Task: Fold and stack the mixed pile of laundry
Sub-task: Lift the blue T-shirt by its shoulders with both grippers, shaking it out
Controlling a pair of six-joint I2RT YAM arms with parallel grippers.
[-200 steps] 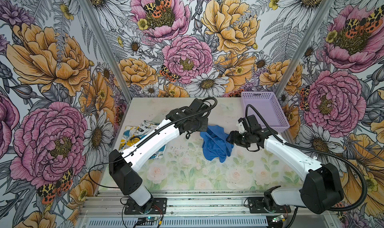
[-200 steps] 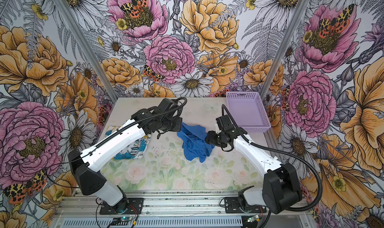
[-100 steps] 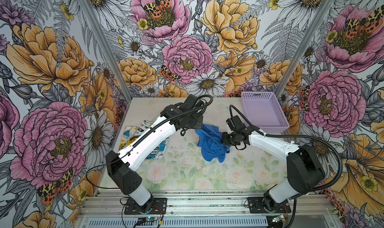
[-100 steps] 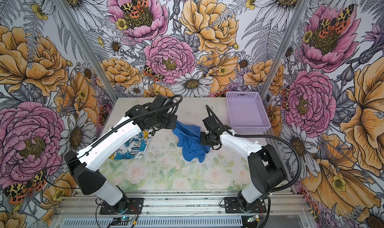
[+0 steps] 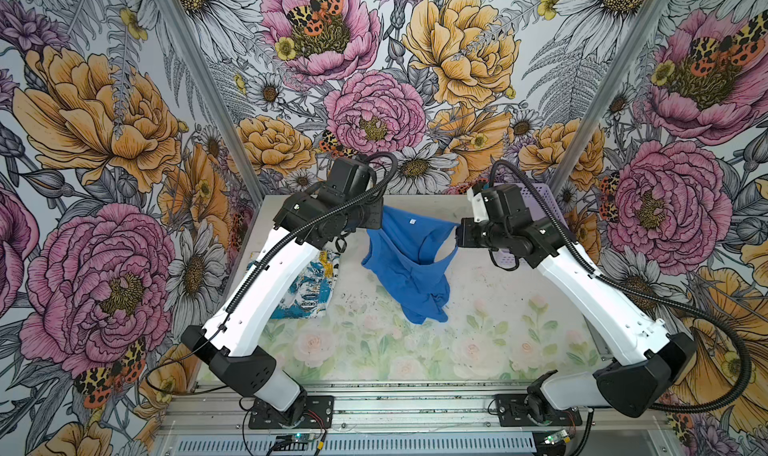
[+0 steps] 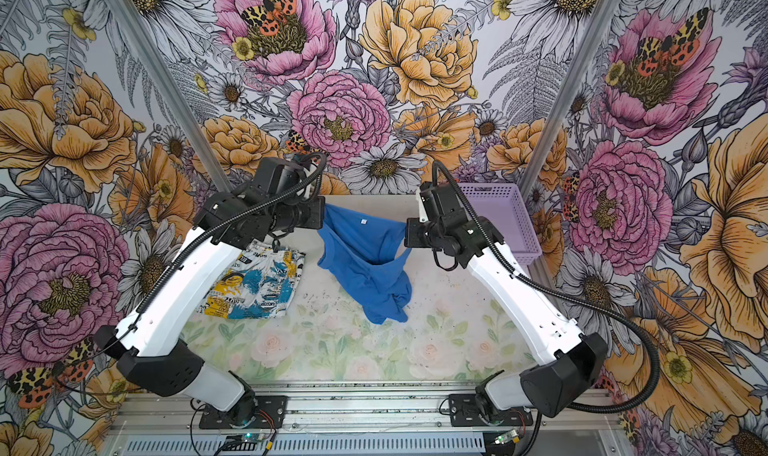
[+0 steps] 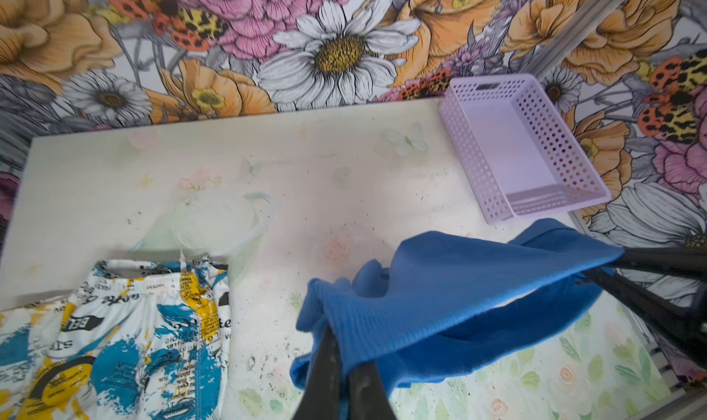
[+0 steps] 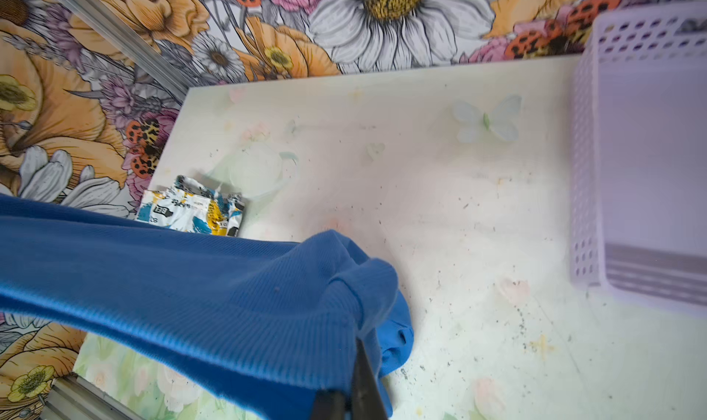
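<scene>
Left wrist alone: both arms' jaws on blue T-shirt (image 7: 459,284)

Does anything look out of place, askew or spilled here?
The blue T-shirt hangs twisted and bunched between the shut left gripper and right gripper, its lower end crumpled. Dark specks litter the table nearby. Nothing else stands out.

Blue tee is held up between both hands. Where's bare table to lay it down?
Widest bare patch: the front of the table, between the arm bases and the hanging blue tee. Also the back strip between the wall and the tee, up to the lavender basket. Crowded: left side, where the printed garment lies under the left arm; right back corner, basket.
</scene>
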